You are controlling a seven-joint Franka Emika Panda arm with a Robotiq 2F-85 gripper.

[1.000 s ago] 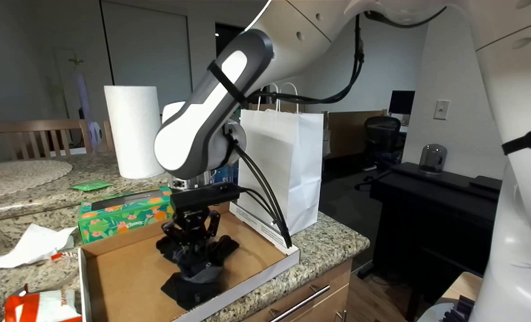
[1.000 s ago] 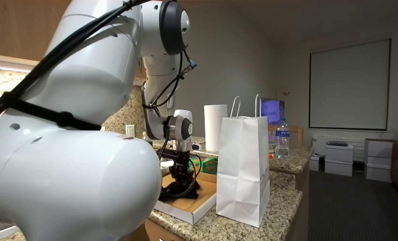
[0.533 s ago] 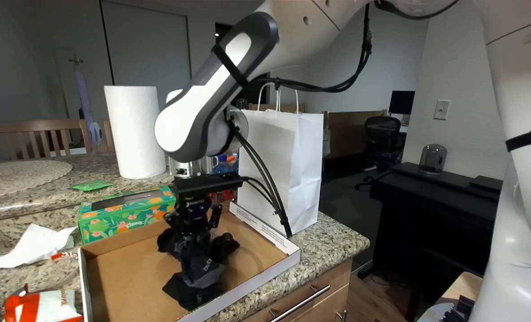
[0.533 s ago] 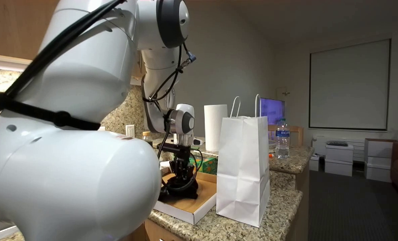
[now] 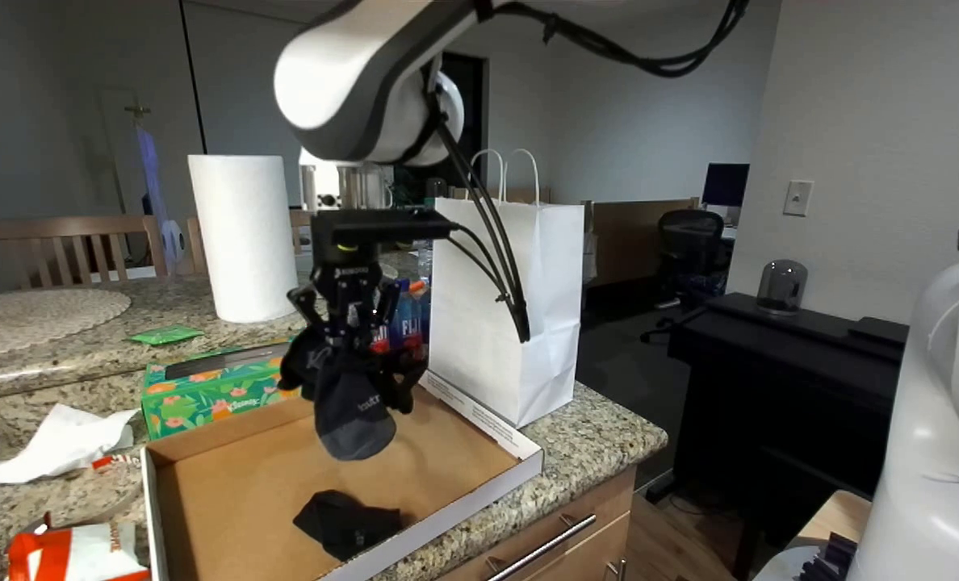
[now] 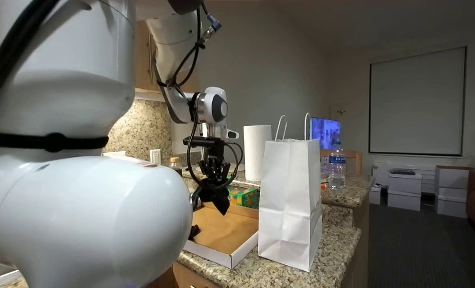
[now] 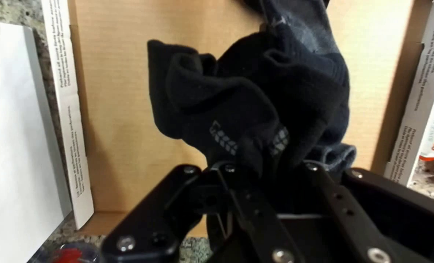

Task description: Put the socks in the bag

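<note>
Dark socks (image 5: 354, 411) hang bunched from my gripper (image 5: 344, 343), above the cardboard tray, the longest with a grey end. The gripper is shut on them. In the wrist view the held socks (image 7: 220, 98) fold over the fingertips and hide the grip itself. Another black sock (image 5: 346, 520) lies on the tray floor near its front edge; a bit of this sock (image 6: 194, 231) also shows beside the robot arm. The tall white bag (image 5: 496, 298) stands upright at the tray's side, handles up, in both exterior views. The bag (image 7: 16, 138) fills the left edge of the wrist view.
The shallow tray (image 5: 237, 500) has low white walls. Behind it sit a green tissue box (image 5: 221, 391) and water bottles (image 5: 409, 323). A paper towel roll (image 5: 241, 238) stands on the raised counter. A snack packet (image 5: 80, 553) lies beside the tray.
My gripper has risen well above the tray, lifting a bunch of socks with it. One sock has stayed behind on the tray. The bag has not moved.
</note>
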